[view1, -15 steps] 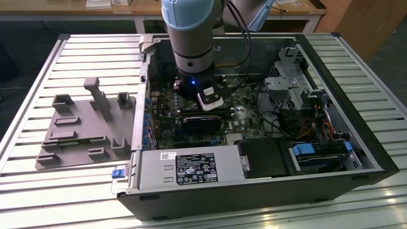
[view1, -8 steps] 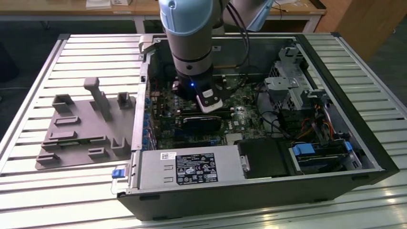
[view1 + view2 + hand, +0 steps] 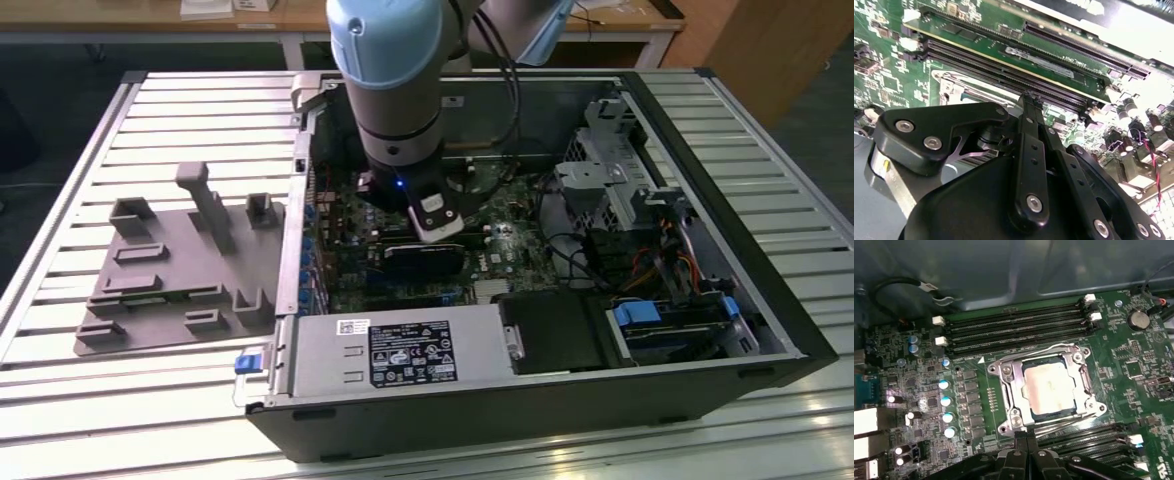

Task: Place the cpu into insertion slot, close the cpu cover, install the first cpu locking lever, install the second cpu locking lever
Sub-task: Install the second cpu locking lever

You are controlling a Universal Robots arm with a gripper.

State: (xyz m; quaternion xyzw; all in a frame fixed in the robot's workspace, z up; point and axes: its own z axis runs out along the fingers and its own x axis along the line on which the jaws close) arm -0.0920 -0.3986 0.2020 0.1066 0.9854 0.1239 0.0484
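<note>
The cpu [image 3: 1048, 388] is seated in the slot [image 3: 1030, 416] with the cover [image 3: 1010, 387] down over it. The hand [image 3: 1026, 440], fingers pressed together and empty, is held at the socket's near edge. A lever should be pushed down steadily, kept under its catch.

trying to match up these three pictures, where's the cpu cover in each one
Exterior view: the socket area lies under the arm's wrist inside the case; I cannot make the cover out there.
First wrist view: the cpu cover lies flat around the cpu, just beyond the pincer.
Second wrist view: a corner of a silvery frame, probably the cover, shows past the pincer.
Shared landmark: the long black memory slots beside the socket.
</note>
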